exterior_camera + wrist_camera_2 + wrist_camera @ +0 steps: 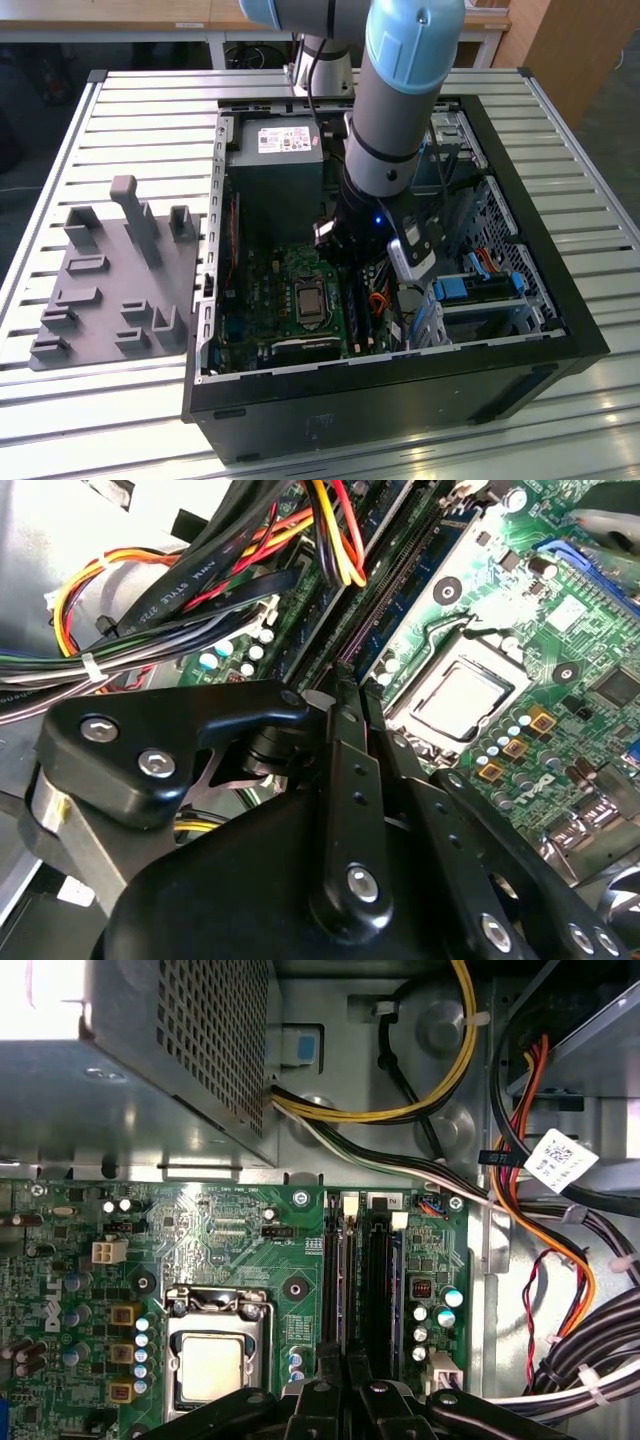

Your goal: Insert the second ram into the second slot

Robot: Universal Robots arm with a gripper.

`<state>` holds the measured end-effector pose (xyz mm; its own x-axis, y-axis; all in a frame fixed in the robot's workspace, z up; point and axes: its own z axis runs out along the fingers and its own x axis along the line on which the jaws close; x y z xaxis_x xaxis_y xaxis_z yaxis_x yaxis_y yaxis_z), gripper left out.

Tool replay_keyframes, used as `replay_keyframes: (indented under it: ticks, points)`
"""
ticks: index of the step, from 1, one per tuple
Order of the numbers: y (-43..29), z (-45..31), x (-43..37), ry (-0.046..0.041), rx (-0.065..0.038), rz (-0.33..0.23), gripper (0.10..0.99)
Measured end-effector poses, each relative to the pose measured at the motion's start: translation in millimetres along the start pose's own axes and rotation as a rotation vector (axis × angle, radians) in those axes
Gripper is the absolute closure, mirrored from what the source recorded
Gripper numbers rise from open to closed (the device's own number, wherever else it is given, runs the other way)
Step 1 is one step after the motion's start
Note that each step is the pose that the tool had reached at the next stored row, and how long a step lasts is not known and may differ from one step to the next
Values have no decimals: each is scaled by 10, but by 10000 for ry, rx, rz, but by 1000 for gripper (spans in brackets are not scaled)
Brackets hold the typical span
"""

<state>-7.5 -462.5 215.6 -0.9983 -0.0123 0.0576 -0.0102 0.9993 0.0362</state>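
The gripper hangs over the memory slots beside the processor socket; jaws nearly closed, pinching the second ram (thin, edge-on). It looks light, stiff, fragile; best held by its top edge.

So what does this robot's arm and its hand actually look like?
The arm is a thick grey tube with pale blue caps at its joints and a dark wrist section carrying a small blue light. A thin black cable runs alongside it. The hand is matte black metal: flat linked bars joined by silver screws.

Grey tubular arm with pale-blue joint caps, black screw-studded hand.
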Motion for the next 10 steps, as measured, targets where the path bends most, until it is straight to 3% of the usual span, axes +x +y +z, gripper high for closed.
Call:
replay_keyframes:
  ticks: [4,8,10]
  points:
    - [1,-17,-3,2,2,-1,949]
    - [0,-18,-12,8,189,12,949]
    - [1,-18,-13,9,233,14,949]
